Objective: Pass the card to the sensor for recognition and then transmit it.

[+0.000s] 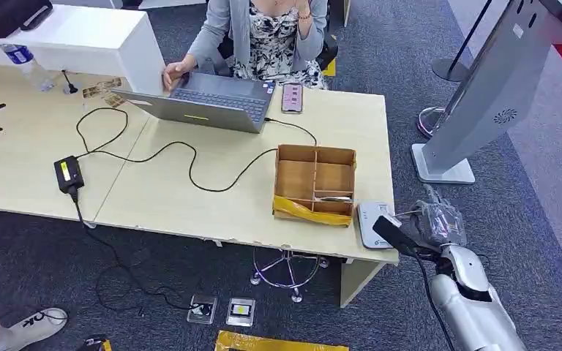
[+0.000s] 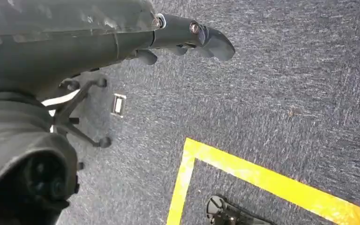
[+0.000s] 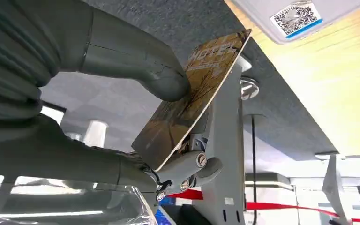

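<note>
Right hand point(image 3: 122, 117), nearest to you in its wrist view, grips the thin rectangular gold-and-brown printed card lettered "HOTEL" point(image 3: 192, 98): the thick grey thumb point(image 3: 164, 77) presses on the printed face and the darker fingers point(image 3: 190, 166) back it from behind. You can judge the card as light, stiff and smooth-faced, so it may slide if the pinch loosens. You would best keep hold near one short end, as here, leaving the far end free to present flat to the reader. Avoid bending it.

In the head view, note that the same hand point(image 1: 439, 223) hangs just off the near right corner of the pale wooden counter point(image 1: 190, 197), beside the small white rounded card sensor point(image 1: 372, 223) that lies at that corner. The card is not yet over the sensor, as far as you can judge.

Just beyond the sensor stands the open brown partitioned cardboard box point(image 1: 315, 183), taped yellow along its near wall. Farther back, a grey open laptop point(image 1: 205, 102) sits before a seated person point(image 1: 263, 36), the likely receiver.

Your left hand point(image 2: 187, 40) hangs over blue-grey carpet point(image 2: 286, 93), holding nothing, fingers open and nearly straight.
</note>
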